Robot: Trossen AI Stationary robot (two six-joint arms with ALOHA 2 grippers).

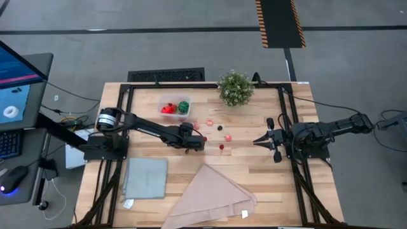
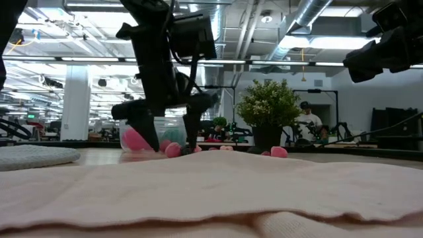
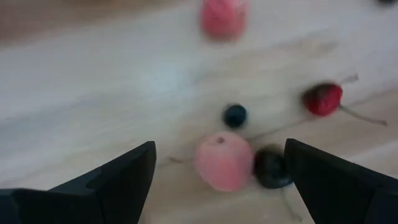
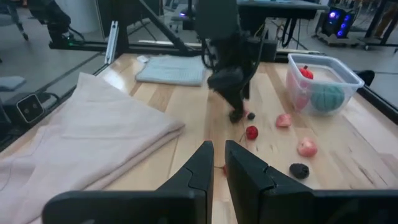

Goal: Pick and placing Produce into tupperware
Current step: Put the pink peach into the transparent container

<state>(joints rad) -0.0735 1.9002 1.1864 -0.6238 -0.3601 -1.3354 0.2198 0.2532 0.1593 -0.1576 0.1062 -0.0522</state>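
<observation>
Produce is lying partly in the tupperware (image 1: 173, 105) — a red piece (image 1: 168, 109) and a round green one (image 1: 184, 106) are inside — and partly scattered on the table (image 1: 254, 172) between the arms. The left gripper (image 3: 217, 171) is hanging low over the wood with its jaws spread wide around a pink fruit (image 3: 222, 161) and a dark berry (image 3: 271, 168) touching it. The right gripper (image 4: 216, 167) is waiting well apart, jaws pressed nearly together — holding nothing.

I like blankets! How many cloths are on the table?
2. A grey-blue cloth lies flat near a corner of the table. A bigger pink cloth, folded, lies right beside it, nearer the middle. None looks hidden.
</observation>
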